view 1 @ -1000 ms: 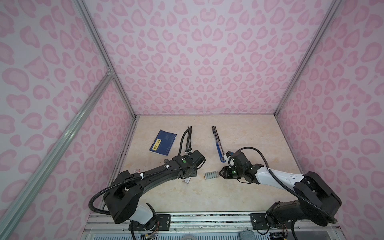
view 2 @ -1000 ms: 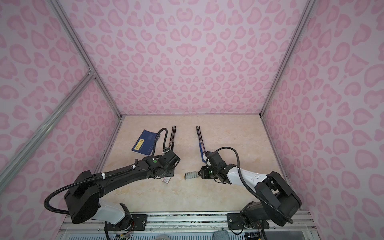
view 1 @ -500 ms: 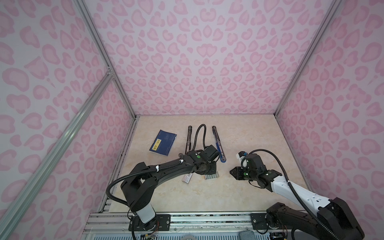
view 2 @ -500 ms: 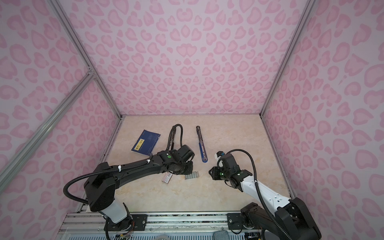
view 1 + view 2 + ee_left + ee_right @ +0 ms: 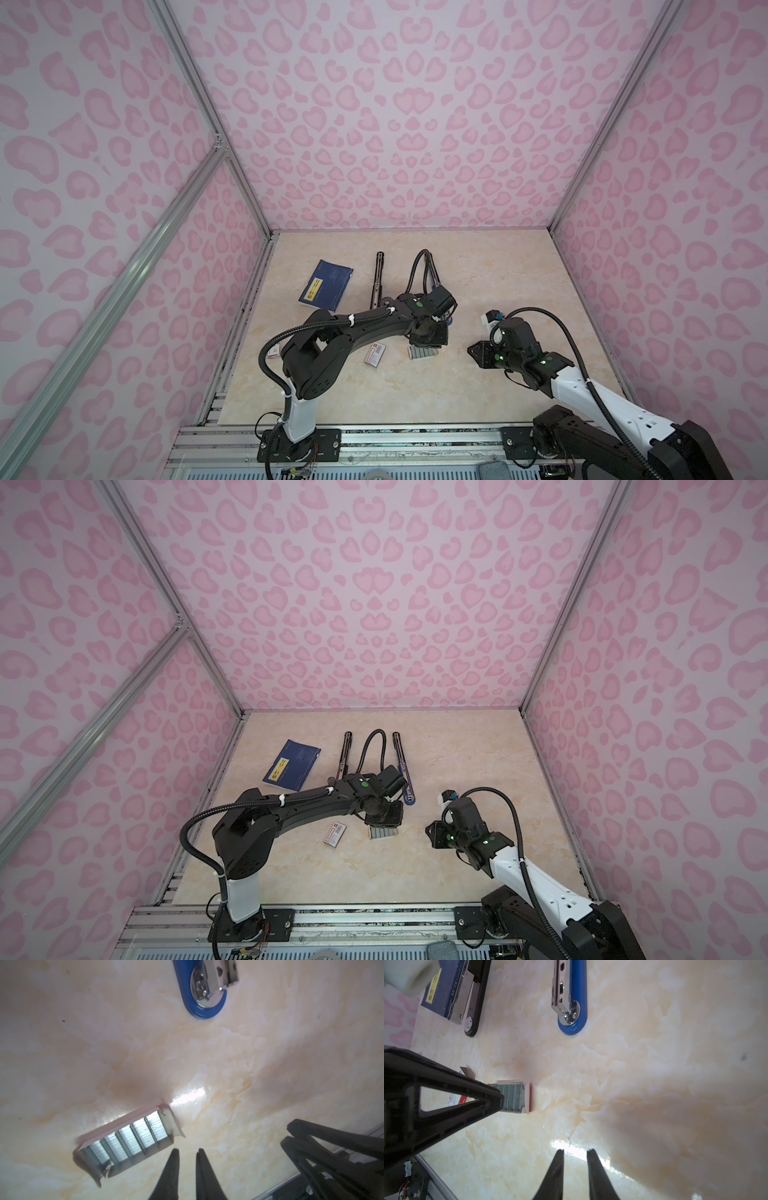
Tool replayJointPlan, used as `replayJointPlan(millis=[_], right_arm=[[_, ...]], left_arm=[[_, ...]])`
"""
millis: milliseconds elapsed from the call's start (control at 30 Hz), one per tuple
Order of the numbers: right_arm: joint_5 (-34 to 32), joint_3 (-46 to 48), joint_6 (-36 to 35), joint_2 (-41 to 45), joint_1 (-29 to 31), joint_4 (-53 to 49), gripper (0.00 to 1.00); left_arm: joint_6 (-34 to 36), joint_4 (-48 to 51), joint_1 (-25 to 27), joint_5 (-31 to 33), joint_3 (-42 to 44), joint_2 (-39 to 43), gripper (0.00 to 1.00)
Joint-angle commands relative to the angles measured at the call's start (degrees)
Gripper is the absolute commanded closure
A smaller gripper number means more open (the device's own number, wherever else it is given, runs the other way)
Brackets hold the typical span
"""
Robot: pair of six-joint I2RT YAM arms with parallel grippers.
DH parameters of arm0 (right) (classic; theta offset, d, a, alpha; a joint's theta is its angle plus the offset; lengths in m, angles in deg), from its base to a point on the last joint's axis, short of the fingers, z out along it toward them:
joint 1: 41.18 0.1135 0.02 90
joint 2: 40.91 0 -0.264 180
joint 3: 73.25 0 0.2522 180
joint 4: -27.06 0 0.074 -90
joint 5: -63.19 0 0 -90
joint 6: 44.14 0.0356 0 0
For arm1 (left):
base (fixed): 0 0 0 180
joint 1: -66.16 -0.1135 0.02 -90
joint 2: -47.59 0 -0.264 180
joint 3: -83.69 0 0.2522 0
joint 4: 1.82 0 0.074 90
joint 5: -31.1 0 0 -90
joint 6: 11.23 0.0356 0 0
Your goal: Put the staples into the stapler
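Note:
The staples (image 5: 126, 1142) are silvery strips lying side by side in an open cardboard tray on the table, seen in both top views (image 5: 424, 353) (image 5: 383, 832) and in the right wrist view (image 5: 513, 1097). My left gripper (image 5: 188, 1151) hangs right at the tray's edge (image 5: 420, 345), jaws a narrow gap apart with nothing between them. My right gripper (image 5: 575, 1151) stands to the right of the tray (image 5: 473, 353), also narrowly open and empty. The blue stapler (image 5: 203, 1001) (image 5: 402, 766) lies opened flat behind the staples.
A black stapler (image 5: 378, 278) and a blue book (image 5: 326, 284) lie at the back left. A red-and-white box (image 5: 376, 354) lies just left of the staples. The left arm reaches across the table's middle and hides much of the blue stapler in a top view.
My left gripper moved right from the red-and-white box to the staples and its jaws narrowed. My right gripper drew back to the right, away from the staples.

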Motion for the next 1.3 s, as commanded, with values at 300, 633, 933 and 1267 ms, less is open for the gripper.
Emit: replayJointPlan(millis=[300,633,933,1267], right_arm=[[-0.81,1.66,0.89,1.78,-0.94,1.59,0.76],[-0.59,2.91,1.12,4.28,-1.72,0.73,0.76],[-0.43,3.52,1.39,5.7,-2.03,0.31,0.78],[-0.55,3.94,1.52,7.18,-2.12,-0.55,0.78]], left_arm=[[-0.99,4.41,-0.06,-1.01,-2.02,-3.28,0.81],[-0.49,5.68,0.0,0.41,-3.46,-5.34,0.8],[0.16,6.47,-0.08,1.83,-5.02,-6.77,0.8],[0.47,7.12,-0.07,2.82,-6.54,-8.53,0.84]])
